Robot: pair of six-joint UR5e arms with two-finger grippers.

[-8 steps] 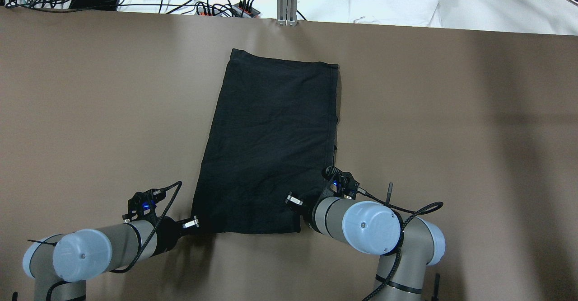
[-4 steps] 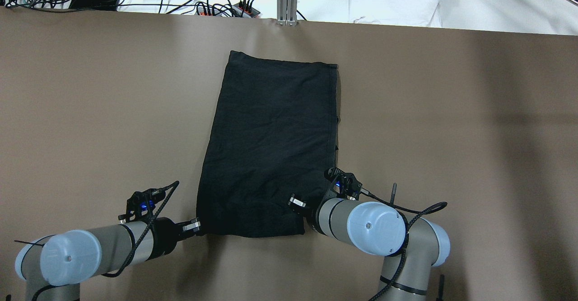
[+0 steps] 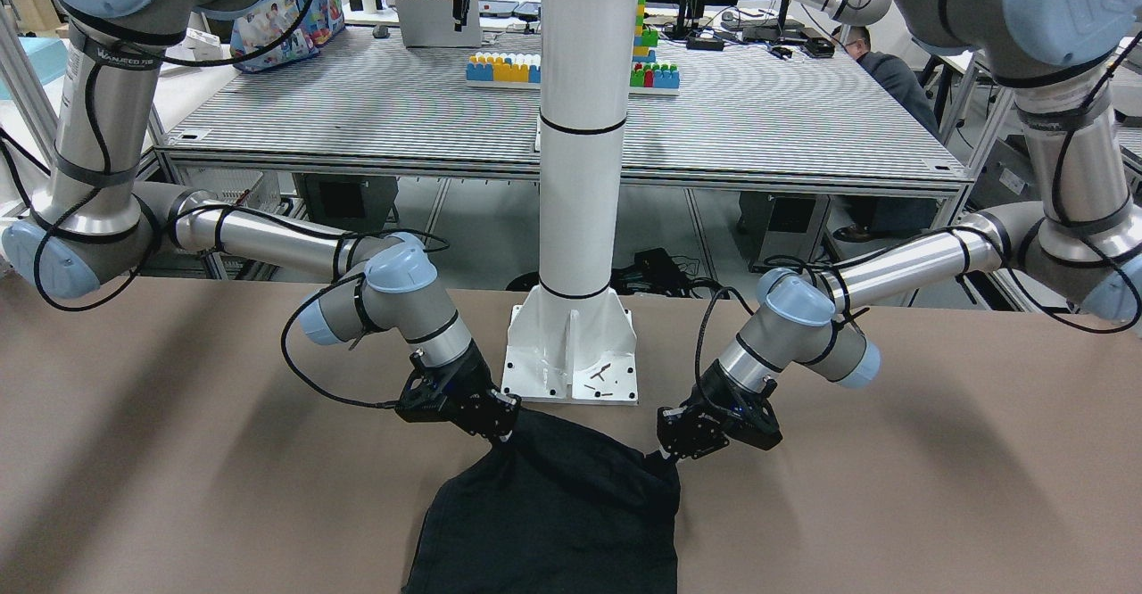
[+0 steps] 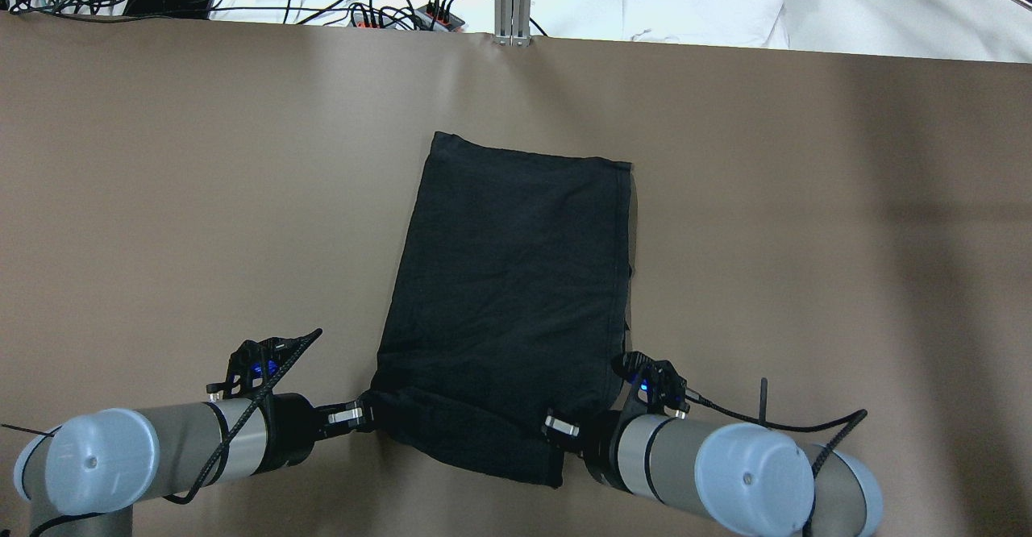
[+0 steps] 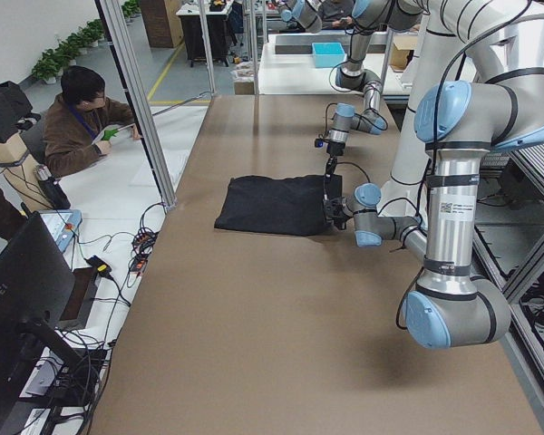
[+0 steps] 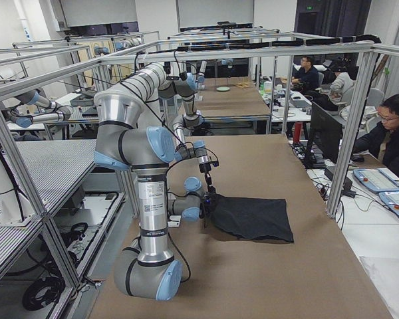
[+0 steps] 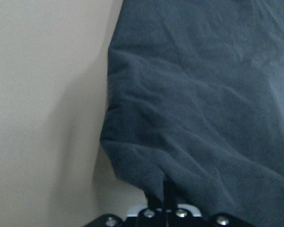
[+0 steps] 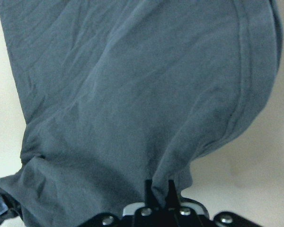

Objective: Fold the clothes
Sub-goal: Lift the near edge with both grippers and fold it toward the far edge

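In the lower middle of the overhead view, the black garment (image 4: pixel 516 279) lies on the brown table (image 4: pixel 161 198) with its long sides running up the frame. Its far edge lies flat, about a third of the way down the frame. The near edge is rucked into a thick band that slants down toward the lower right, between the two arms. The left tool (image 4: pixel 363 416) comes in from the lower left and is clamped on the garment's near left corner. In the left wrist view its tips (image 7: pixel 164 191) are pressed together with a pinch of cloth between them, and the fabric fans away up the frame. The right tool (image 4: pixel 555 428), reaching in from the lower right, is likewise closed on the near right corner. In the right wrist view the tool (image 8: pixel 159 189) grips a small fold beside the stitched hem. In the front-facing view the two held corners sit just below the base of the white pillar (image 3: pixel 580 130), the right tool (image 3: pixel 504 432) left of centre and the left tool (image 3: pixel 667 458) right of centre. The garment (image 3: pixel 553 514) runs down from them to the bottom edge of the frame. A folded white cloth (image 4: pixel 701 5) lies beyond the table at the upper right of the overhead view.
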